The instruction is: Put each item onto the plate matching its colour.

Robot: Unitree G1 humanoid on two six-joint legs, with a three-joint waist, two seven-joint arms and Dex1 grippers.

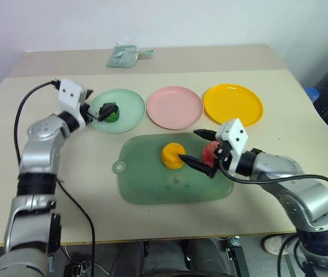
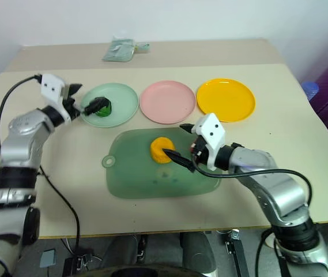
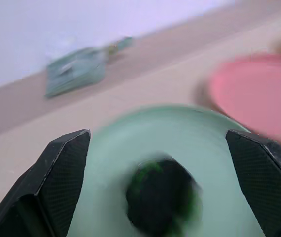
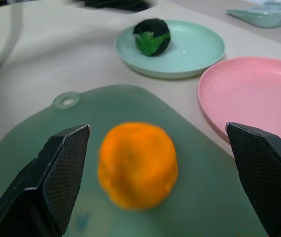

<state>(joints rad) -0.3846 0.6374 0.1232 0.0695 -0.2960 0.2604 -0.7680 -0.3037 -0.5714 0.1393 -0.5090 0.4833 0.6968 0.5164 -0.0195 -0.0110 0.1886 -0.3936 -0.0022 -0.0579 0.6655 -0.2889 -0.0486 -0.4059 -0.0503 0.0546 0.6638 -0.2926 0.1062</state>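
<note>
Head views: dark green vegetable (image 1: 109, 112) sits on the mint green plate (image 1: 130, 103), left gripper (image 1: 92, 111) right beside it with fingers spread, nothing held. Pink plate (image 1: 174, 107) and yellow plate (image 1: 233, 104) both bare. Orange fruit (image 1: 172, 156) and red apple (image 1: 210, 152) lie on the green mat (image 1: 152, 184) (not a plate, just the staging surface). Right gripper (image 1: 203, 151) reaches in over the mat, jaws wide and empty, one finger tip just at the fruit's side, apple tucked close under the wrist. A folded green packet (image 1: 123, 56) lies at the far table edge.

Left wrist view: vegetable on the mint plate between the two open fingers (image 3: 61, 173), no contact seen, picture blurred.

Right wrist view: orange fruit centred between the two open fingers (image 4: 61, 168), pink plate off to one side, mint plate with vegetable further back.

Judgement: green item looks done; step in hand is the fruit pick. To do it well, the right arm should push on until the fruit's widest part sits between the pads, close evenly so the round toy doesn't squirt out, and avoid nudging the apple on the way
</note>
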